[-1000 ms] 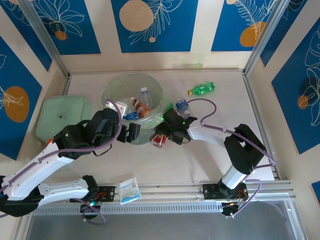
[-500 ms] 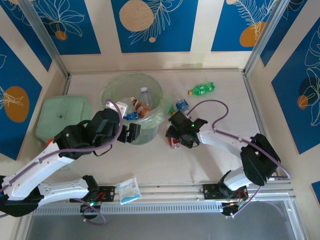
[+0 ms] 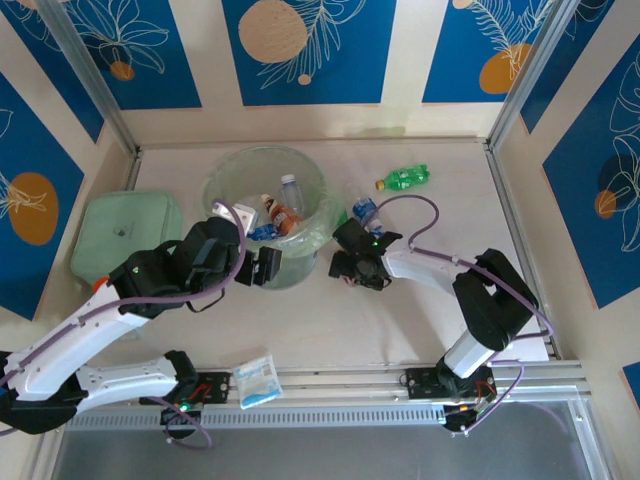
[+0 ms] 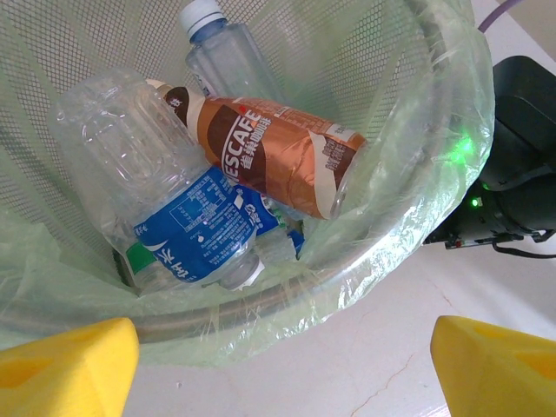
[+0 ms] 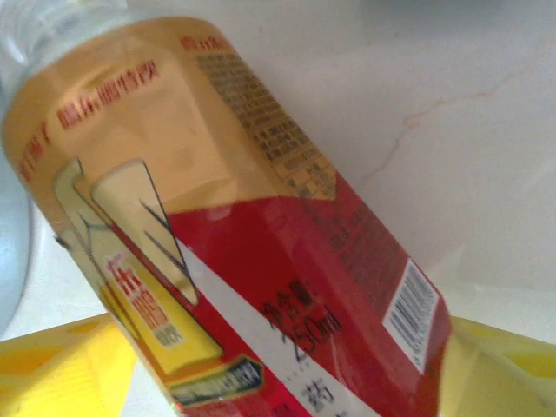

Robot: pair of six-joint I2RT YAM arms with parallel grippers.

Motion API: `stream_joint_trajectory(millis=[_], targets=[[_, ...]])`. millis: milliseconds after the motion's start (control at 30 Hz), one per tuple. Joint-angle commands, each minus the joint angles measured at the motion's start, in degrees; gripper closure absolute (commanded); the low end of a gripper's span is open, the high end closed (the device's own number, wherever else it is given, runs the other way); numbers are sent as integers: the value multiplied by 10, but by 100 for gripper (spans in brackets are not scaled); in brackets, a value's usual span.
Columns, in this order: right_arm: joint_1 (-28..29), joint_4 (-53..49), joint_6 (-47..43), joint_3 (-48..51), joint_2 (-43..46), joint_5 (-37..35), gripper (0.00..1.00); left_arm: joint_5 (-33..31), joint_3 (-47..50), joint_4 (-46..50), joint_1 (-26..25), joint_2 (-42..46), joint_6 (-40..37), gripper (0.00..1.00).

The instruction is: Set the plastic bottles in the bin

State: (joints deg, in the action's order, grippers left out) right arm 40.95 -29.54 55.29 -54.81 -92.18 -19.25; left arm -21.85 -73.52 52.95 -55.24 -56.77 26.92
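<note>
Open around the wide body of a red-and-yellow bottle (image 5: pixel 261 261), the right gripper (image 3: pixel 349 270) sits just right of the bin (image 3: pixel 240 165). Its yellow pads (image 5: pixel 52 373) stand far apart with the bottle between them, not yet clamped. That label reads "250ml" in dark print on the red band, with a barcode and fine Chinese print that is too small to read. The left gripper (image 4: pixel 282 369) hangs at the bin's near wall with its fingers spread wide, holding and touching nothing. Inside the bin lie a brown bottle (image 4: pixel 261 152) lettered "ESCAFE", its first letter hidden, a clear blue-labelled bottle (image 4: pixel 174 217) resting against it, and a clear white-capped bottle (image 4: pixel 213 52) behind them. On the table, a small blue-capped bottle (image 3: pixel 364 212) lies near the bin's right side, and a green soda bottle (image 3: pixel 405 179) lies farther right.
</note>
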Motion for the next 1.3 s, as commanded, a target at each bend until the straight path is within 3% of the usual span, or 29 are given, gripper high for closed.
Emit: stream_joint_trajectory(millis=[0,233,467,867,1267], targets=[[-6,-10,-74,-32,-15,11,14,7,6,-1,6,6,2,13],[-34,12,-159,-44,-19,31,11,9,9,-1,6,5,4,13],[-61,33,-180,-48,-38,83,12,5,10,0,6,5,5,13],[-47,14,-142,-40,-76,45,25,6,9,6,7,5,5,13],[-15,-16,-129,-30,-8,-1,33,5,13,2,7,10,5,13]])
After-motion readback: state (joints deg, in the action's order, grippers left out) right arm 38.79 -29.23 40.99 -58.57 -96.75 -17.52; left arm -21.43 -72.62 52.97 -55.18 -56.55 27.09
